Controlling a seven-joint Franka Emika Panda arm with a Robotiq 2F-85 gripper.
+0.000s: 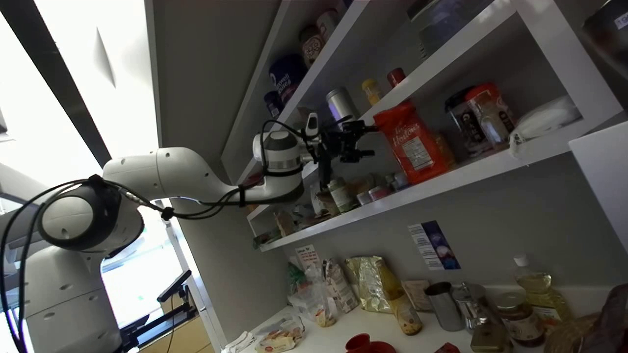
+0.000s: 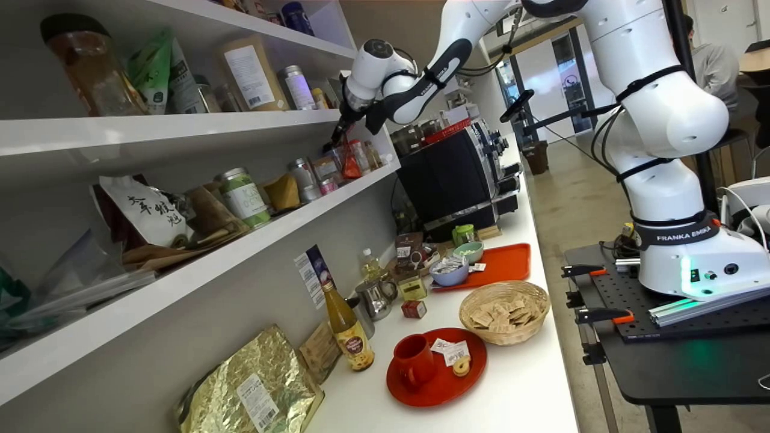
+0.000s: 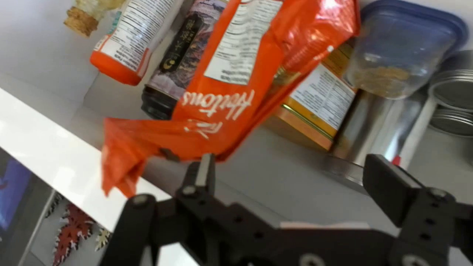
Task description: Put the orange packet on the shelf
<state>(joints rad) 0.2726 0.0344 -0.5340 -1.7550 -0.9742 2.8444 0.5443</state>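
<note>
The orange packet point(image 1: 411, 142) stands on the shelf point(image 1: 353, 215) among jars and tins. It also shows in an exterior view point(image 2: 351, 163), small and partly hidden, and in the wrist view point(image 3: 225, 74), where its creased top end bends toward the left finger. The shelf's white front edge runs along the left in the wrist view point(image 3: 55, 147) and across an exterior view point(image 2: 252, 258). My gripper point(image 1: 375, 141) is beside the packet's upper part. In the wrist view the gripper point(image 3: 290, 162) is open, with nothing between its fingers. I cannot tell whether the left finger touches the packet.
A yellow-orange box point(image 3: 321, 99), a blue-lidded container point(image 3: 402, 48) and a red-capped bottle point(image 3: 125, 48) stand near the packet. A higher white tier point(image 2: 180, 129) runs above the gripper. Below, the counter holds a red plate point(image 2: 436, 391) and a basket point(image 2: 511, 337).
</note>
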